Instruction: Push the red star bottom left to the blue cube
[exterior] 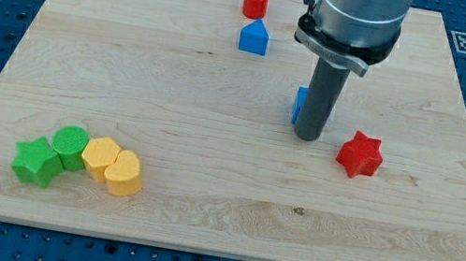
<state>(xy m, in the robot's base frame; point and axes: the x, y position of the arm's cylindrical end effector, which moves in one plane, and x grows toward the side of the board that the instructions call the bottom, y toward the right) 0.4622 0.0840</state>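
The red star-shaped block (360,155) lies just to the view's right of my tip (307,138), slightly lower, near but apart. The blue cube (298,104) sits mostly hidden behind the rod, on its left. There are no fingers, only the rod. The pale wooden desk (202,201) offers open room below.
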